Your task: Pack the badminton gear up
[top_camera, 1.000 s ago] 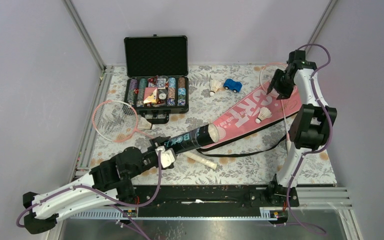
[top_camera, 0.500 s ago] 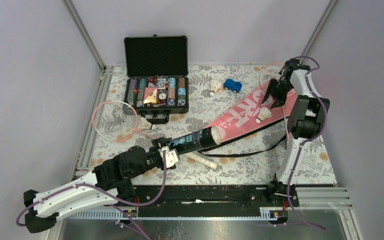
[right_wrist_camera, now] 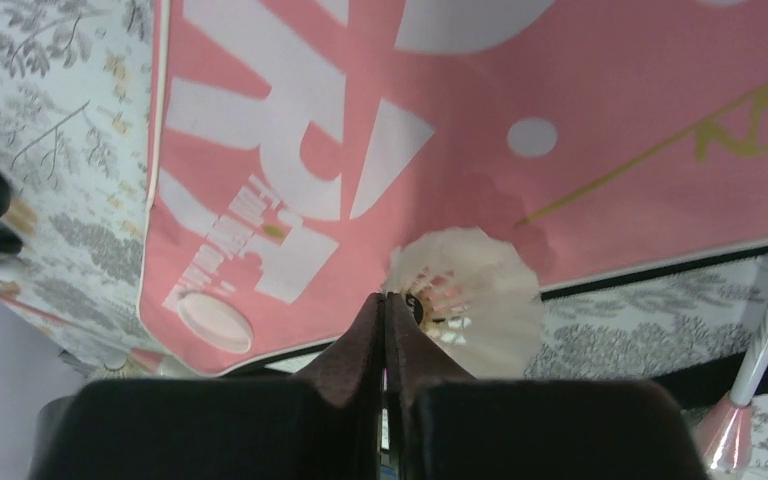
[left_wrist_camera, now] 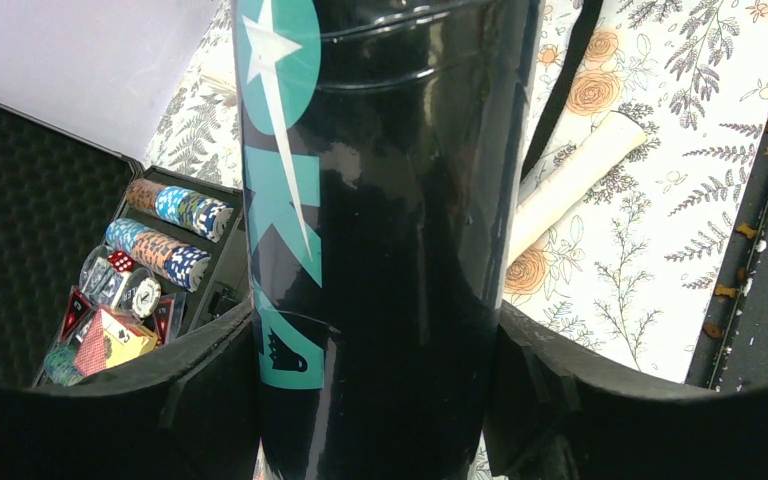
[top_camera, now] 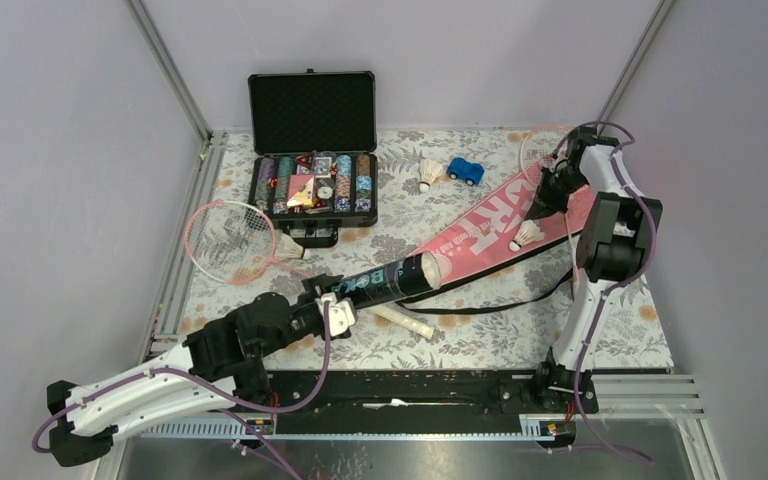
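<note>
The left fingers (left_wrist_camera: 190, 400) clench the stiff, slick black tube (left_wrist_camera: 390, 200) near left, while the right fingers (right_wrist_camera: 358, 345), pressed together on the feather rim, hold 1 light, fragile shuttlecock (right_wrist_camera: 480, 300) on the pink cover (right_wrist_camera: 610, 100) far right, probably best pinched by its cork.

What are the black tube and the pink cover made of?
The tube looks like glossy plastic or coated card: it shows shiny reflections. The cover looks like matte fabric, maybe nylon: it lies flat with faint creases and printed letters.
</note>
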Available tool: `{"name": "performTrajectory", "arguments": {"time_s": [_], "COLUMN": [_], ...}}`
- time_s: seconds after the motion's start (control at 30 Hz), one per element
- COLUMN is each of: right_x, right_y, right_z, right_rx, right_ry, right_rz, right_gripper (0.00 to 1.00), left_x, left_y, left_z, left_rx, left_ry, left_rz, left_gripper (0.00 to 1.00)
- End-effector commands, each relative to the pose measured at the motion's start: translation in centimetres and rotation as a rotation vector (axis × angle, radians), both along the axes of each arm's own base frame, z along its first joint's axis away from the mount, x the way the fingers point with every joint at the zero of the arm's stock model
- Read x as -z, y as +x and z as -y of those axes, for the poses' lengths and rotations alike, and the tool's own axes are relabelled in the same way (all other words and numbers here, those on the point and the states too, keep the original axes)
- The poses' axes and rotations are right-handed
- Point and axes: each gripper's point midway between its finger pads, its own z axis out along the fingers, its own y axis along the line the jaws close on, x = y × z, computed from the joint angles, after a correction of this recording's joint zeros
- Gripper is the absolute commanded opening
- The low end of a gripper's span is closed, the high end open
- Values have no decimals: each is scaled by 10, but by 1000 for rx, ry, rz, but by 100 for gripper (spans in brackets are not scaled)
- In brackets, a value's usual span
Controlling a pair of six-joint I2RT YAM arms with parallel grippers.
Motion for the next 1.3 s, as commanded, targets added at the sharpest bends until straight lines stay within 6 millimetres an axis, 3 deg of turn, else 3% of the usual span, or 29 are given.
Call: {"name": "performTrajectory", "arguments": {"time_s": [0.0,0.13,0.27,0.37,0.57,0.8,1.0,1.13,1.27], "right_x": [-48,-72,-103,-130,-191,-251,-302,-327,-332], "right_y": [-10,-15,-23,-24,-46,-95,-139,-165,-185], "right_z": [-14,-30,-55,-65,-89,-142,-165,-175,-190], "right_rx": [-5,22,70,112,133,-21,-97,-143,-172], "right_ry": [48,128,262,313,400,438,522,595,696], "right_rz": [110,199,319,433,616,800,964,1023,996], "right_gripper": [0,0,0,0,0,0,0,0,0], "left_x": [-34,-39,-59,-81,-100,-85,-72,-70,-73], "left_y": [2,0,-8,-9,-11,-20,-22,-22,-21], "left_z": [9,7,10,12,18,30,29,29,33], "left_rx": [4,-7,-2,-22,-70,-64,-91,-86,-67], "left_ry": [-132,-155,-191,-253,-356,-342,-279,-252,-242], "left_rz": [43,6,-72,-117,-250,-387,-435,-434,-412], "left_gripper": [40,42,43,43,42,42,41,40,40]}}
